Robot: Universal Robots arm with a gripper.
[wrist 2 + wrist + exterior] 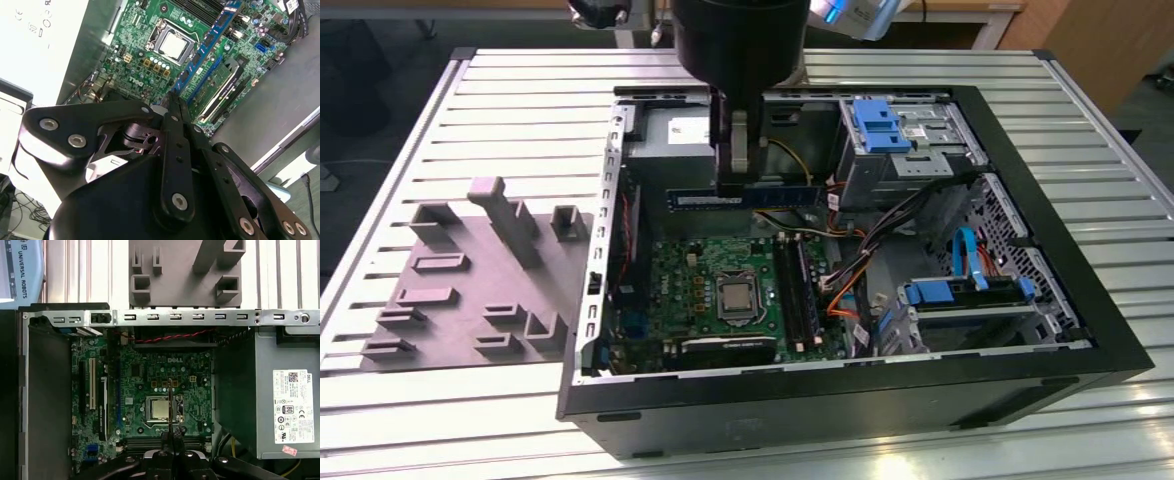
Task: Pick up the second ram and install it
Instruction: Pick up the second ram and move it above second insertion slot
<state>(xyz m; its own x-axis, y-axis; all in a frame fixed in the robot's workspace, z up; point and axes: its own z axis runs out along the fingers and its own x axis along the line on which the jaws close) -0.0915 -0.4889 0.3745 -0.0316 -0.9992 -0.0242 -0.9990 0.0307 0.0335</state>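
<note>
The second ram (774, 197) is a long thin strip with small blocks along its side, and my gripper (744, 186) is shut on its middle. It hangs level over the open computer case, above the far end of the green motherboard (694, 275) and its long black slots (797, 290). In the second wrist view the ram (205, 47) runs away from the fingertips (172, 107) over the slots. In the first wrist view the ram (170, 400) shows edge-on as a thin line over the processor socket (160, 409).
The case walls (854, 385) ring the board. Inside are a grey power supply (280, 400), a blue drive cage (881, 125) and orange and black cables (847, 285). A green module (223, 80) stands in one slot. A grey fixture with uprights (480, 270) lies at the exterior view's left.
</note>
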